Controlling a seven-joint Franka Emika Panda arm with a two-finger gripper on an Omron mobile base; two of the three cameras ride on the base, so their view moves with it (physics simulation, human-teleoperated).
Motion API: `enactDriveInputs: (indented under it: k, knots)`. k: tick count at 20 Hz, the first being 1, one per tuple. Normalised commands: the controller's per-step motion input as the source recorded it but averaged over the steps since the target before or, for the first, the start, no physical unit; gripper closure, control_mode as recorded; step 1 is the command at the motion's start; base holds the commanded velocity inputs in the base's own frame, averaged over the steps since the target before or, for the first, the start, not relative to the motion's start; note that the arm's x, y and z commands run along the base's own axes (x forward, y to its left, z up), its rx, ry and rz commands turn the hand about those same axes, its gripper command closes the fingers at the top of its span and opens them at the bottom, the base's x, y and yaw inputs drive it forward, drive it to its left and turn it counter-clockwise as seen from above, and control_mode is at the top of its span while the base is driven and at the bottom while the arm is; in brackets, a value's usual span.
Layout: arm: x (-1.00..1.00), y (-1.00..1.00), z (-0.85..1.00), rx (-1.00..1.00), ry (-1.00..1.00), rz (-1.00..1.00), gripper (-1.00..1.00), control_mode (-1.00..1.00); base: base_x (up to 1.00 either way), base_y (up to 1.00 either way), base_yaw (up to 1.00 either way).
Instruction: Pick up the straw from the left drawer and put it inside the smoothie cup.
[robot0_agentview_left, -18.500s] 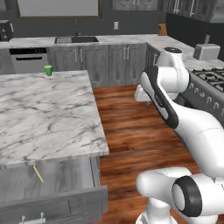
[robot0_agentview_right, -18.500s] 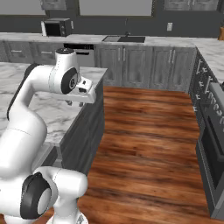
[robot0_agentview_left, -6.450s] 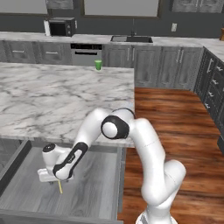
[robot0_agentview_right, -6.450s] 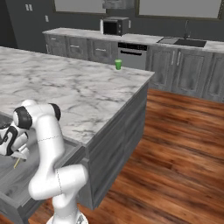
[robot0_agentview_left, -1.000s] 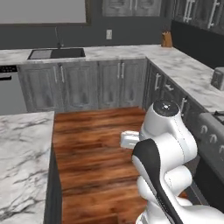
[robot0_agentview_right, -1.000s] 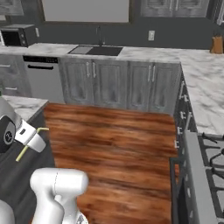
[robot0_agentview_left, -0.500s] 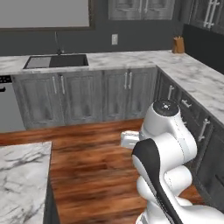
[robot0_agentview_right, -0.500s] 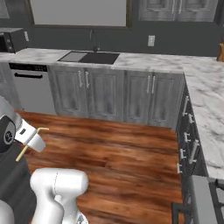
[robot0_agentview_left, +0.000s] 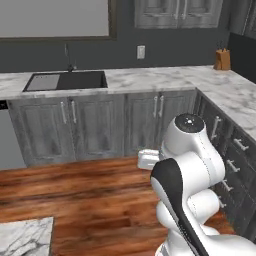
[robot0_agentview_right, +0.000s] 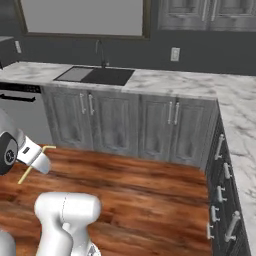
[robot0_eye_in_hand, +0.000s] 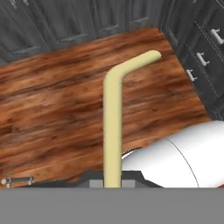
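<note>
Item: straw (robot0_eye_in_hand: 113, 127). Yellow, thin, bent near its top. In the hand view it rises from bottom centre to the upper middle of the frame, over wooden floor (robot0_eye_in_hand: 52, 100). In the right base view it shows at middle left (robot0_agentview_right: 31, 165), sticking out from the end effector (robot0_agentview_right: 37, 159).

Item: end effector. I judge it closed on the straw, since the straw hangs in mid-air at its tip; the fingertips themselves I cannot make out.

Step in hand, as I read it: carrying the straw to the smoothie cup, with the base facing the sink run. To do it well I would keep the grip firm and the wrist level, avoid quick swings that could slip so thin a piece, and bring the long straight end down toward the cup's mouth once the cup is in front of me.

Containers:
- Sink (robot0_agentview_left: 66, 80), upper left of the left base view, set in the marble table (robot0_agentview_left: 165, 75); dark basin, nothing visible inside.
- Knife block (robot0_agentview_left: 222, 59), upper right; contents too small to tell.
- Cabinet doors (robot0_agentview_right: 150, 127), shut.
</note>
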Motion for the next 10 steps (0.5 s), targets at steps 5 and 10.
enactDriveInputs:
  k: [5,10]
  knots:
    - [0.0,0.0,0.0,0.0,0.0,0.0,1.0,1.0,1.0,-0.25,0.25]
    - [0.0,0.0,0.0,0.0,0.0,0.0,1.0,1.0,1.0,-0.25,0.56]
